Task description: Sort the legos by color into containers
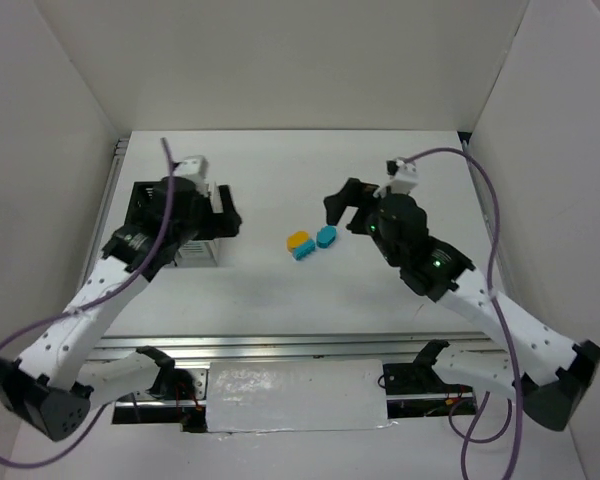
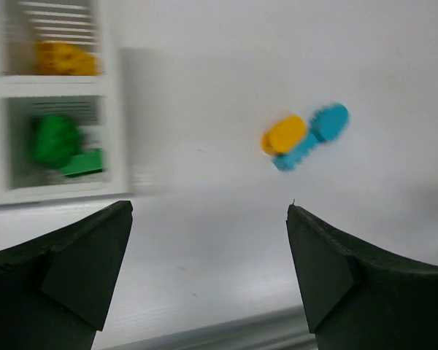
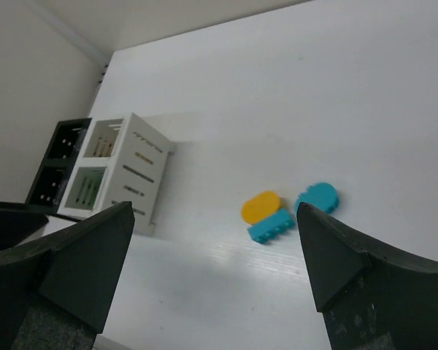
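Left gripper point(image 2: 208, 219) and right gripper point(image 3: 215, 219) spread empty; left arm point(image 1: 110, 285) half-hides black container point(image 1: 140, 212)

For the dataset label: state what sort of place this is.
Probably a lab robot test cell, not a home or factory: plain white walls box in a white table, the left arm and right arm rise beside a metal rail at its near edge, and toy bricks and sorting boxes sit on it.

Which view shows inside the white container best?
Left wrist: looks into the white container, yellow bricks in one compartment, green bricks in the other. Right wrist shows mainly its slatted side; top view, the left arm hides most.
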You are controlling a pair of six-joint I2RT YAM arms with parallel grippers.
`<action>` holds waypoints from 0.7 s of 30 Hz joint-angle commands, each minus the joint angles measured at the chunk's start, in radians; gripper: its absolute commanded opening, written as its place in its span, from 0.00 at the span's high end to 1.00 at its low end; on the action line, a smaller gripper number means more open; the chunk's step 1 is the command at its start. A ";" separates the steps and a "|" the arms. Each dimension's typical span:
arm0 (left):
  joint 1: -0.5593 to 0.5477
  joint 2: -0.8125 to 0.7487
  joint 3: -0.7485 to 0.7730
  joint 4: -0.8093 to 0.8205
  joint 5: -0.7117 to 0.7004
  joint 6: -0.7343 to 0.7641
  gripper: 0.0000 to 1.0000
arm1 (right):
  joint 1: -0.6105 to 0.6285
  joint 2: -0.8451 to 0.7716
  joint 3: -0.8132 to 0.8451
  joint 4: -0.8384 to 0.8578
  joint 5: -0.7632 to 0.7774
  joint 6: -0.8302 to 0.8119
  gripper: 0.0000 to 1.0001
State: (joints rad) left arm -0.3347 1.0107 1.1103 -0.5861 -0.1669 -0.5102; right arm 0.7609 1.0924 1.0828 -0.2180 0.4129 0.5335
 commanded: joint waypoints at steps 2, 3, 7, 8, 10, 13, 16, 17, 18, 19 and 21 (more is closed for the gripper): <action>-0.208 0.224 0.146 0.060 -0.010 0.034 0.00 | -0.029 -0.207 -0.106 -0.184 0.090 0.079 0.00; -0.213 0.317 0.154 0.127 0.118 0.056 0.00 | -0.032 -0.245 -0.127 -0.191 0.072 0.060 0.00; -0.273 0.530 0.255 0.192 0.130 0.163 0.00 | -0.043 -0.416 -0.220 -0.114 -0.086 -0.006 0.00; -0.286 0.573 0.304 0.187 0.138 0.186 0.00 | -0.046 -0.466 -0.234 -0.109 -0.117 -0.012 0.00; -0.300 0.682 0.342 0.199 0.158 0.248 0.00 | -0.044 -0.506 -0.257 -0.125 -0.176 -0.026 0.00; -0.322 0.796 0.359 0.222 0.158 0.300 0.00 | -0.052 -0.520 -0.274 -0.161 -0.190 -0.027 0.00; -0.337 0.847 0.332 0.282 0.158 0.315 0.00 | -0.054 -0.526 -0.293 -0.170 -0.224 -0.038 0.00; -0.337 0.855 0.324 0.298 0.170 0.317 0.00 | -0.055 -0.528 -0.297 -0.170 -0.230 -0.041 0.00; -0.337 0.859 0.316 0.308 0.181 0.321 0.01 | -0.054 -0.531 -0.305 -0.169 -0.241 -0.044 0.00; -0.337 0.876 0.313 0.316 0.188 0.332 0.00 | -0.055 -0.535 -0.308 -0.164 -0.247 -0.046 0.00; -0.340 0.904 0.306 0.336 0.181 0.349 0.01 | -0.055 -0.543 -0.314 -0.153 -0.266 -0.049 0.00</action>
State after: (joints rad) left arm -0.6731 1.8965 1.4155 -0.3458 -0.0048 -0.2173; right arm 0.7124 0.5648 0.7742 -0.3855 0.1967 0.5098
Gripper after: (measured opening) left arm 0.994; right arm 0.996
